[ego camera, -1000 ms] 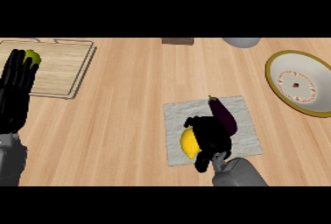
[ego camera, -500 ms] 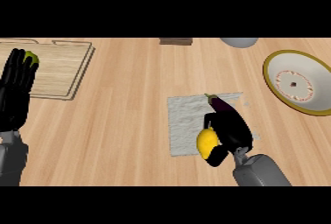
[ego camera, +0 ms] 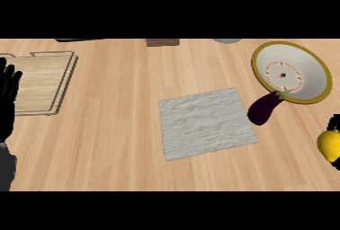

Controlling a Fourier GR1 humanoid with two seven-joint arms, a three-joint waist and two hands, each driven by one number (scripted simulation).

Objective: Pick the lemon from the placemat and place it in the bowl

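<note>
Right hand (ego camera: pixel 334 123) shows only as a black sliver at the right edge, curled against the smooth yellow oval lemon (ego camera: pixel 328 145), which is off the pale grey woven placemat (ego camera: pixel 206 122) and near the round white yellow-rimmed bowl (ego camera: pixel 292 72). To my eye the lemon should be light, stiff and rather slippery, best cupped round its middle. Most of that hand is cut off, so the hold is hard to judge, a dark purple eggplant (ego camera: pixel 264 108) touches the bowl's near rim, and the left hand (ego camera: pixel 8 96) rests spread at the left edge.
</note>
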